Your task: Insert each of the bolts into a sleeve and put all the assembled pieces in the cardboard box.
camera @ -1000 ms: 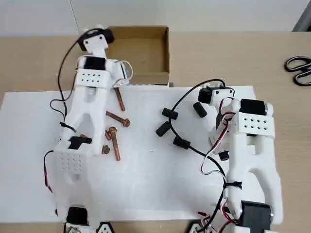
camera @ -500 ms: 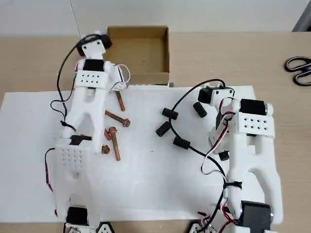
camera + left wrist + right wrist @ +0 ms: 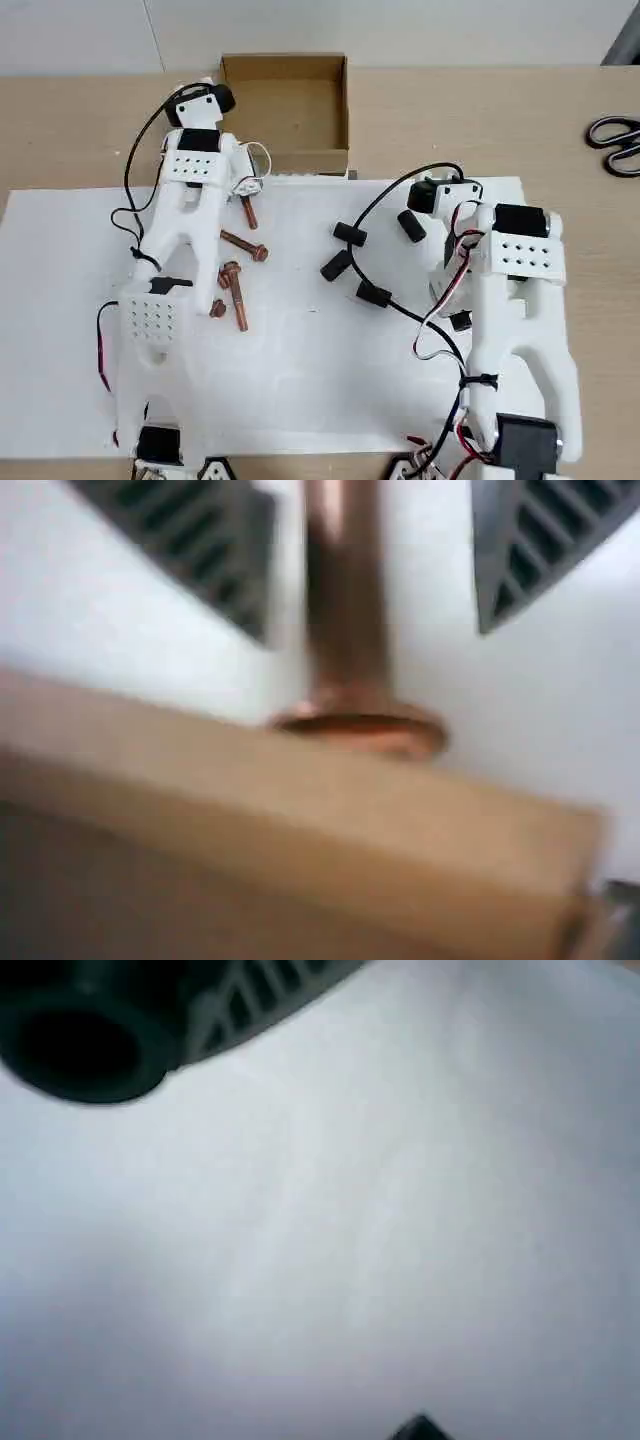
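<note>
The left gripper (image 3: 244,184) hangs low at the far left of the white sheet (image 3: 300,390), just beside the near wall of the cardboard box (image 3: 341,110). It is released: in the left wrist view its two dark, ribbed fingers (image 3: 200,540) stand apart on either side of a copper bolt (image 3: 345,600), with white sheet showing in the gaps. This bolt has a smooth, shiny round shank and a wide flanged head. The head lies right at the matte brown box wall, but contact cannot be told.

More copper bolts lie loose on the sheet to the right of the left arm. One lies slanted (image 3: 243,244), a longer one (image 3: 238,297) runs near to far, and a short piece (image 3: 218,308) lies just beside it.

Black, stubby cylindrical sleeves are scattered mid-sheet: three (image 3: 349,235) (image 3: 336,265) (image 3: 374,294) along a looping black cable (image 3: 395,190), and another (image 3: 460,321) beside the right arm.

The right gripper (image 3: 432,207) sits low at the far right of the sheet. Just beside it is one more sleeve (image 3: 80,1045), matte black with a hollow round bore. Whether this gripper is clenched or released cannot be told.

The box is open-topped and rectangular, on the wooden table (image 3: 470,120) beyond the sheet. Black-handled scissors (image 3: 615,142) lie at the far right.
</note>
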